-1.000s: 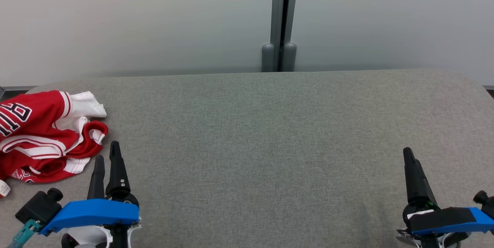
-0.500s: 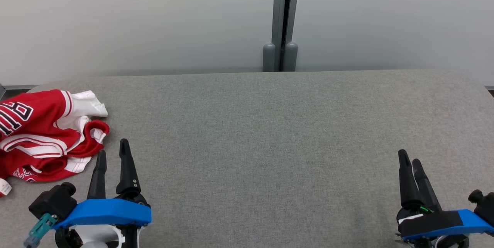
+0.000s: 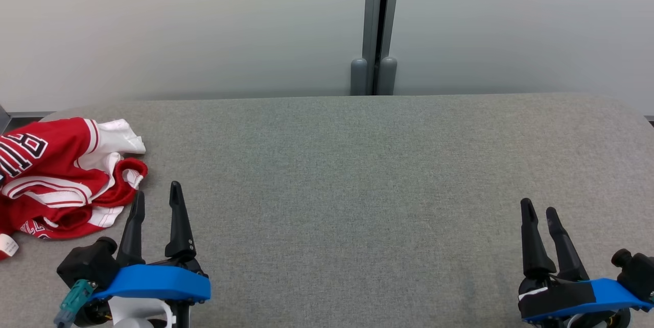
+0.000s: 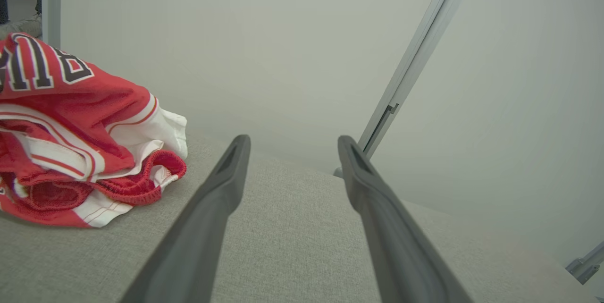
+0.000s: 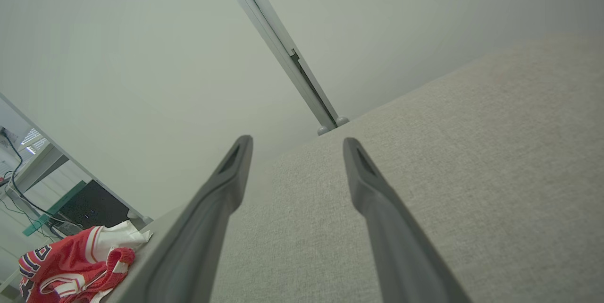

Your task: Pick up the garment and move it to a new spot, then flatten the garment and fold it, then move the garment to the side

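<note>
Since a second ago our left gripper (image 3: 156, 191) has slid inward from the lower left corner of the head view, and our right gripper (image 3: 537, 206) has turned so that its two fingers now show side by side rather than one behind the other. Both grippers stand with their jaws spread wide and nothing between them, above the grey fabric surface (image 3: 332, 174). The garment (image 3: 56, 174), red and white with black lettering, lies crumpled at the left edge of that surface, just to the left of our left fingertips and apart from them. Our right gripper is well apart from it, at the lower right. Behind the surface a metal post (image 3: 380, 26) rises against the pale wall.
</note>
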### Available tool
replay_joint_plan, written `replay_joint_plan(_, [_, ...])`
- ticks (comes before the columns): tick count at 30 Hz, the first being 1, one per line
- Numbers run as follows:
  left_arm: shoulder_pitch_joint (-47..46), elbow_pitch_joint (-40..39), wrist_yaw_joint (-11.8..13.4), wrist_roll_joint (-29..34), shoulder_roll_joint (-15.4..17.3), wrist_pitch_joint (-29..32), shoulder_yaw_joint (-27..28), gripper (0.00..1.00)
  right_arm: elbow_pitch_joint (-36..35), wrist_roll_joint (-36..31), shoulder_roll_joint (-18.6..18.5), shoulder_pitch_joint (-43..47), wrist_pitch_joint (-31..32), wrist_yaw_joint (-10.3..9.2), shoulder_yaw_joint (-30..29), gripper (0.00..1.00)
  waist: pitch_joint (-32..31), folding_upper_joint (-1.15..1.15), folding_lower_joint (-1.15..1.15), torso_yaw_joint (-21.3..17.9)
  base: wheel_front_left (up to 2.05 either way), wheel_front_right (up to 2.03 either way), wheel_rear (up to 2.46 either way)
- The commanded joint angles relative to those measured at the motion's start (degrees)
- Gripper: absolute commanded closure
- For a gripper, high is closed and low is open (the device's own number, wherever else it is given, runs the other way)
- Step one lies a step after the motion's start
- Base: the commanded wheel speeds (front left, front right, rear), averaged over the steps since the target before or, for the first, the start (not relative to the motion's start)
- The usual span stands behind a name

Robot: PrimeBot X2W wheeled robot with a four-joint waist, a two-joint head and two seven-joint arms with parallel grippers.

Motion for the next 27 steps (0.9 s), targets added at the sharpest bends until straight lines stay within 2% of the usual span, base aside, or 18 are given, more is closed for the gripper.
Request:
replay_joint_plan(1, [-1.0, -0.46, -0.09, 2.01, 0.45, -0.71, -0.31, 0.0, -0.31, -1.89, -0.5, 0.45, -0.64, 0.12, 0.13, 0.0, -0.01, 0.0, 0.0, 0.03, 0.0, 0.0, 0.0])
replay_joint_plan(27, [-0.27, 2.3, 0.92, 14.71, 0.97, -3.79, -1.57, 0.0, 1.35, -15.37, -0.58, 1.1, -3.82, 0.15, 0.65, 0.0, -0.18, 0.0, 0.0, 0.34, 0.0, 0.0, 0.0])
